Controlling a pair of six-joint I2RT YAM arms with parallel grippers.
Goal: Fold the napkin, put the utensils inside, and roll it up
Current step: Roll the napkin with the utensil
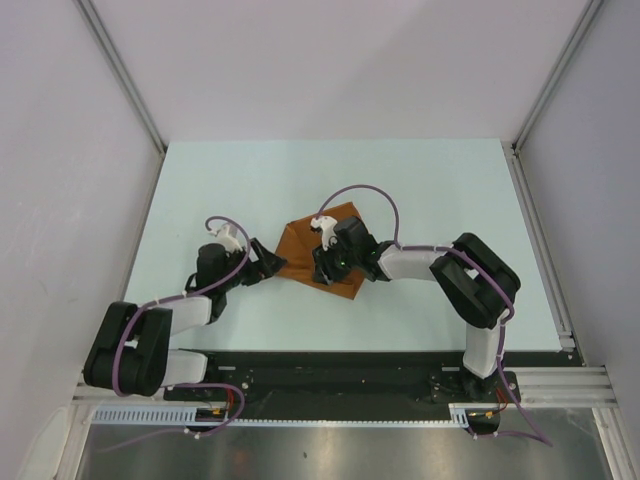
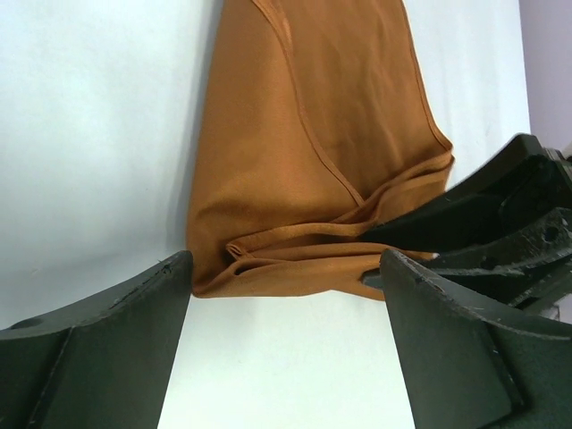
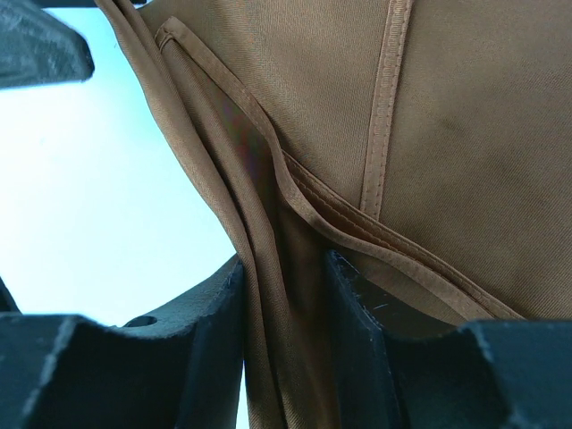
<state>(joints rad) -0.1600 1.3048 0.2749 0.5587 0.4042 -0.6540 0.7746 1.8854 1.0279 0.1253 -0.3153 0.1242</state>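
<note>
Right gripper (image 3: 281, 281) clenched on napkin (image 3: 465, 134) edge layers; left gripper (image 2: 286, 264) spread, empty, beside folded corner. I'd lift low, drag fold over slowly, keep hems aligned.

A: What sort of place is this?
B: A robotics lab cell. White panels (image 1: 60, 200) wall in a pale table (image 1: 430, 180) on three sides around the right pincer (image 1: 325, 265); aluminium rails (image 1: 560, 380) and bolted arm bases (image 1: 485, 385) lie in front of it.
</note>
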